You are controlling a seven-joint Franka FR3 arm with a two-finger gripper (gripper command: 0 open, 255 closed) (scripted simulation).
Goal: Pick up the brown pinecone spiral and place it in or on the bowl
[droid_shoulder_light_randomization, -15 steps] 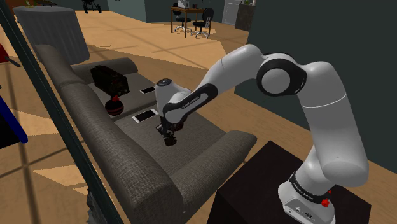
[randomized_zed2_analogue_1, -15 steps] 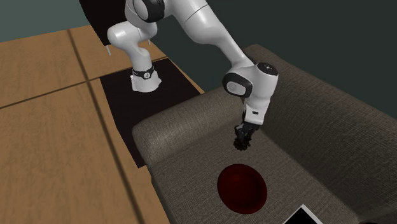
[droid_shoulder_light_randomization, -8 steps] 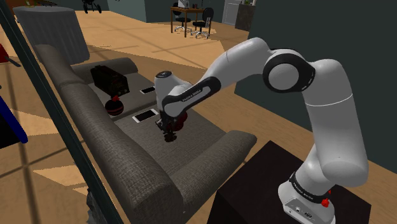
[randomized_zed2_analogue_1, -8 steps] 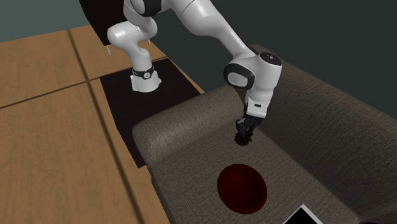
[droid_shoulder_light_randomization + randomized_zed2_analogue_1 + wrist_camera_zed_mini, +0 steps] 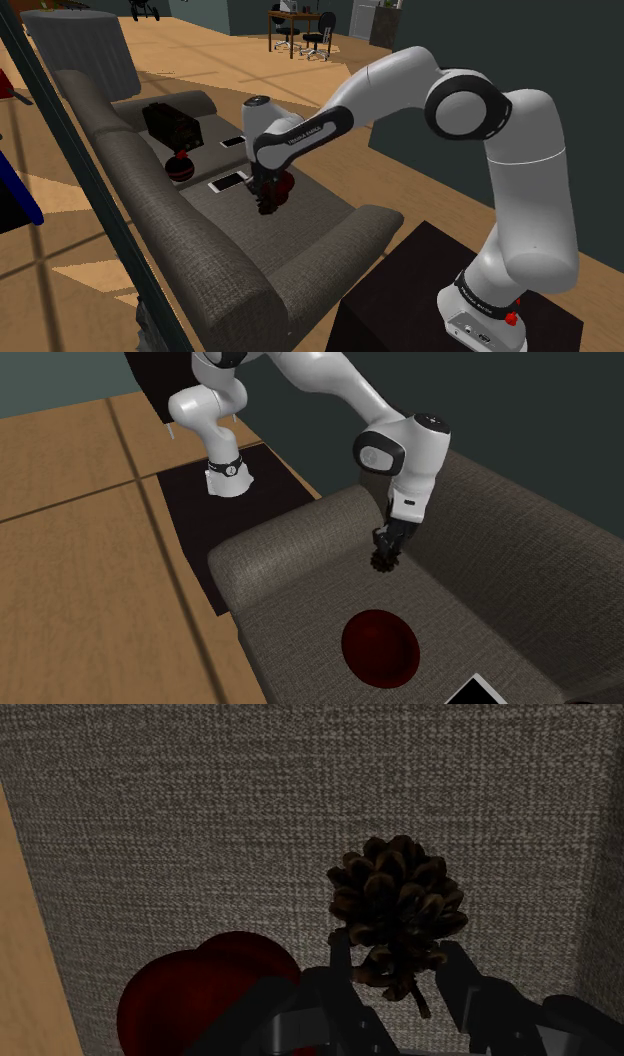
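Above the grey sofa seat (image 5: 290,587), the pincer (image 5: 384,555) hangs closed on the brown pinecone (image 5: 383,564). It grips the cone near its stem end, so the scaly body juts out past the fingertips, clear of the cushion. In the wrist view the two fingers (image 5: 340,966) flank only the base of the pinecone (image 5: 397,899), which looks like a shallow hold on a rough, uneven thing. The dark red bowl (image 5: 380,645) sits on the same seat, near the cone but apart from it. Seen along the pincer (image 5: 395,956), the bowl (image 5: 200,999) lies off to one side of the fingers, not beneath the cone. The step in hand is probably the carry, and it is best done as a smooth sideways move at this height with no jerk or wrist twist that could work the cone loose. Once the cone is centred over the bowl's hollow, the arm should lower it close to the inside and open there, since a light cone dropped from height may bounce out. Pressing on the rim could tip the bowl on the soft cushion.
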